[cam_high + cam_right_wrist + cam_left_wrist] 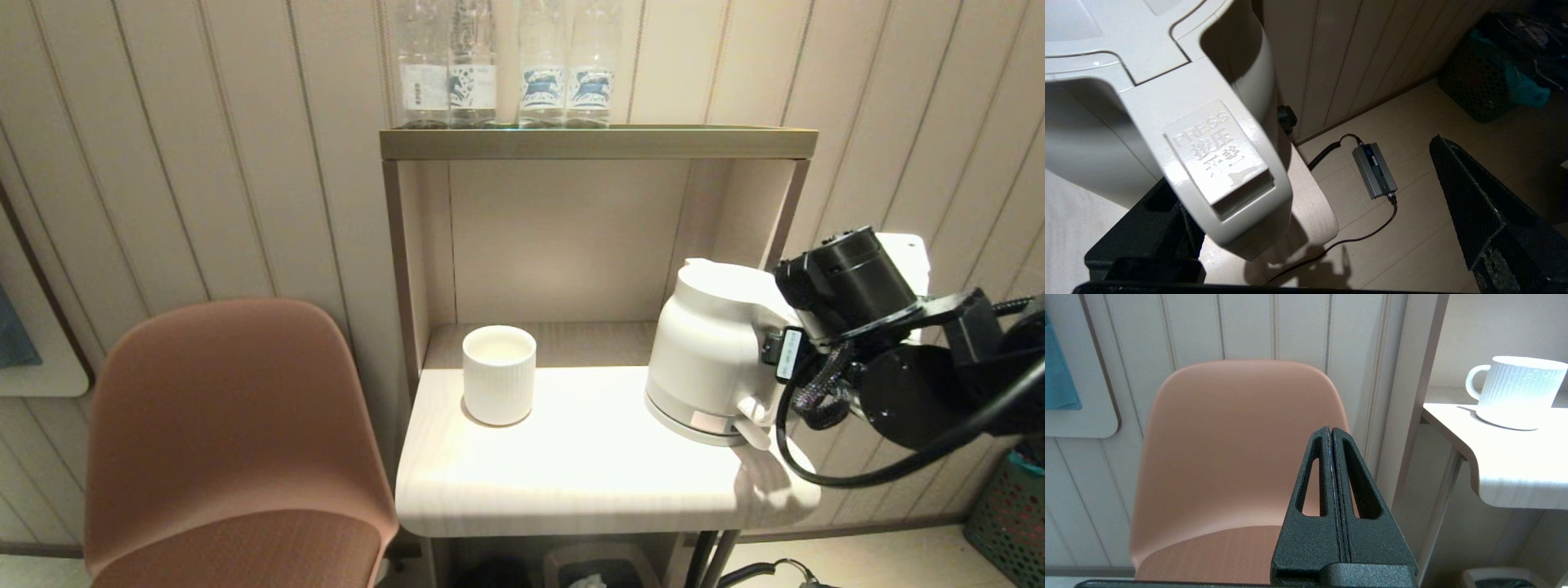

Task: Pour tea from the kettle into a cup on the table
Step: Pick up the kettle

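Observation:
The white kettle (710,351) stands on the right part of the pale table (588,482), spout toward the back. My right gripper (767,359) is at its loop handle. In the right wrist view this gripper (1298,179) is open wide. The handle (1220,163), with its PRESS button, lies between the fingers, close against one finger (1147,228); the other finger (1474,204) stands well apart. The white ribbed cup (499,374) sits on the table's left, upright; its small handle shows in the left wrist view (1519,392). My left gripper (1331,430) is shut and empty, in front of the chair.
Several clear bottles (506,73) stand on the brass-coloured shelf top (596,143). A pinkish-brown chair (229,441) stands left of the table. On the floor to the right lie a grey power adapter (1374,169) with its cable and a dark basket (1012,506).

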